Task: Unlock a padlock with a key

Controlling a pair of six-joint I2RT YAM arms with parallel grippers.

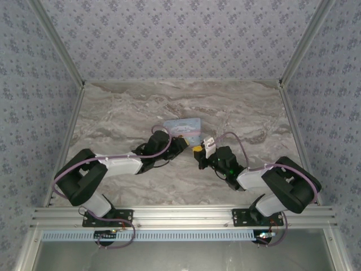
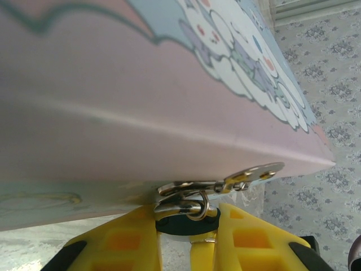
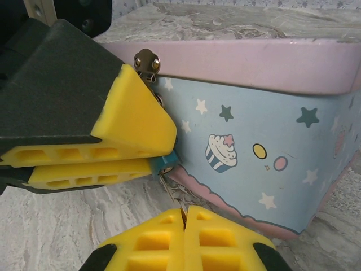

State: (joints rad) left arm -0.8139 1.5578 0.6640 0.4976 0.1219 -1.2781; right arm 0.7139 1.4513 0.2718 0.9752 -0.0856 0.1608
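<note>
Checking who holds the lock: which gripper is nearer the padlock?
Left. The left gripper is clamped on the padlock at the tin front; the right gripper, shut, sits just below it.

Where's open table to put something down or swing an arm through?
Free: the marble table beyond the tin up to the back wall, and the stretches left and right of it toward the side walls. Crowded: the middle, where the left gripper, clamped on the padlock, and the right gripper, pinching the key, meet at the tin's near side.
</note>
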